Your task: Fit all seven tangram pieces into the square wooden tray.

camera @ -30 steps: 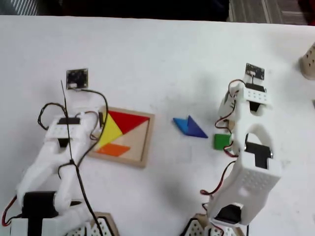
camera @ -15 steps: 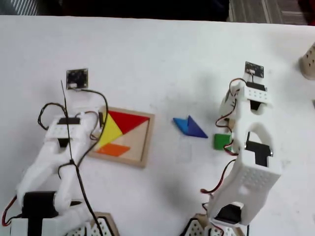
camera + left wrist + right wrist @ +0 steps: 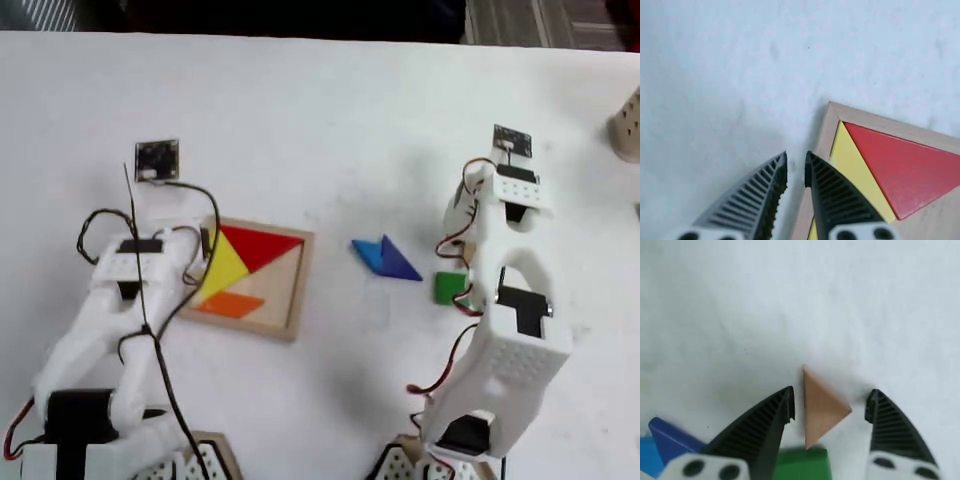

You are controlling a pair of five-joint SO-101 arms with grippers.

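The right claw (image 3: pixel 832 391) stands released, its fingers astride the tan triangle (image 3: pixel 821 407). Bare table (image 3: pixel 840 300) lies beyond its tips, and the green square (image 3: pixel 801 464) sits nearer its base. The left claw (image 3: pixel 795 156), all but clenched and holding nothing, hangs over the wooden tray (image 3: pixel 825 127) at its corner rim. Just past its tips the yellow triangle (image 3: pixel 852 165) and red triangle (image 3: pixel 905 167) lie inside the tray, along with an orange piece (image 3: pixel 232 304).

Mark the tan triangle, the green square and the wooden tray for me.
Tan triangular piece (image 3: pixel 821 407): right wrist view, middle of its top face.
Green square piece (image 3: pixel 450 288): high view, its centre.
Square wooden tray (image 3: pixel 272 296): high view, bare wood inside.
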